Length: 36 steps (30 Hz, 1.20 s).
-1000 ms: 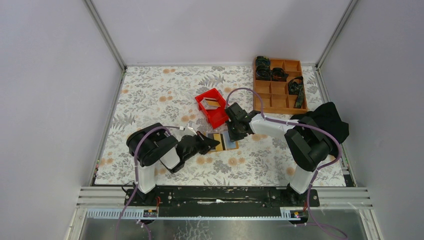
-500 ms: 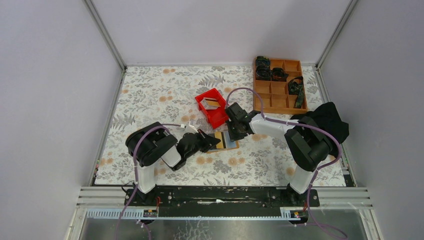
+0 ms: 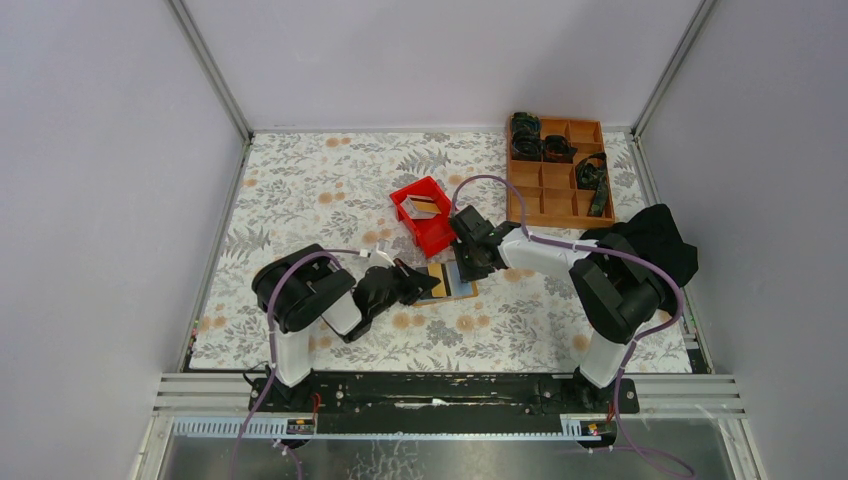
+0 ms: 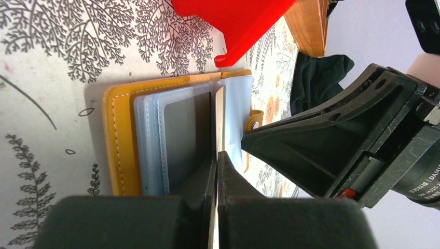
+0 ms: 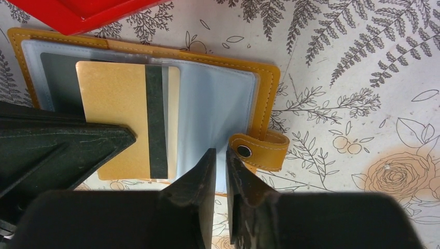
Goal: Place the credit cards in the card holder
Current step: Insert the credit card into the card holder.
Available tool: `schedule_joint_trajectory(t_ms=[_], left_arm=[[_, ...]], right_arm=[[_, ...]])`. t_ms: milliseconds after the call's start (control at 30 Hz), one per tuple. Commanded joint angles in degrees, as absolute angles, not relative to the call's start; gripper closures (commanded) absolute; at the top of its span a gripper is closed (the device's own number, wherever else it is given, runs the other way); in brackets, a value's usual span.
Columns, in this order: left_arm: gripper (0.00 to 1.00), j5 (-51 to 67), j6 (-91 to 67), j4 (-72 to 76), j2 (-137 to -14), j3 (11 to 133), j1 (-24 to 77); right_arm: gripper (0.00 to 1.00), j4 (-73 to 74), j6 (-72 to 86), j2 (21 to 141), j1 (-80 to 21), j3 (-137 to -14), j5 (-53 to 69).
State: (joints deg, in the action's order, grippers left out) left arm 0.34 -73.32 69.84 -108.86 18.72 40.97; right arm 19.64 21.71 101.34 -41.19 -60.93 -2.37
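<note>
Holding a credit card (image 5: 114, 114) over the open card holder (image 5: 264, 88)

Top external: the card holder is seen lying open on the floral bench (image 3: 320, 190), just in front of a red bin (image 3: 425, 225) and between the two tools. The left tool (image 3: 425, 285) is placed at its left edge and the right tool (image 3: 462, 268) at its far edge. An orange-brown compartment tray (image 3: 555, 190) is set well apart at the far right, with a dark cloth (image 3: 655, 240) near it.

Left wrist: the left tool is seen clamped on the thin credit card, which appears edge-on above the holder's clear sleeves (image 4: 155, 145).

Right wrist: the gold card, crossed by a black stripe, is shown flat over the holder's left half. Whether its end is inside a sleeve cannot be told. The right tool's jaws are held narrowly apart above the right-hand sleeve, just beside the snap strap (image 5: 259, 150). Whether the sleeve is pinched cannot be told.
</note>
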Motion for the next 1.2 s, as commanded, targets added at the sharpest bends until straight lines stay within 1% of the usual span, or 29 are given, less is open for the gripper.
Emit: schedule_joint_trajectory(t_ms=[0,67,200,767,900,1100,1167], left_arm=[[1.00,-3.1,-72.1,66.7,-111.0,17.7,40.9],[1.00,-3.2,-72.1,66.6,-111.1,18.0,41.0],[1.00,-3.5,-72.2,66.4,-111.2,18.7,41.2],[1.00,-4.1,-72.8,66.4,-112.0,19.8,42.2],[1.00,-4.1,-72.9,66.4,-111.9,19.7,42.3],[1.00,-4.1,-73.3,66.5,-111.9,20.2,42.3],[1.00,-4.0,-73.3,66.6,-112.0,20.4,42.3]], right_arm=[[0.77,23.4,21.0,99.9,-41.4,-61.8,-7.6],[0.73,23.9,21.1,99.9,-41.4,-61.8,-8.5],[0.70,24.2,21.5,99.4,-41.3,-61.2,-10.3],[0.69,25.0,22.4,99.0,-41.3,-59.0,-17.5],[0.74,24.7,22.4,99.7,-41.3,-58.7,-17.9],[0.87,24.9,22.4,101.0,-41.3,-58.8,-15.8],[0.89,25.0,22.4,101.3,-41.3,-58.6,-15.1]])
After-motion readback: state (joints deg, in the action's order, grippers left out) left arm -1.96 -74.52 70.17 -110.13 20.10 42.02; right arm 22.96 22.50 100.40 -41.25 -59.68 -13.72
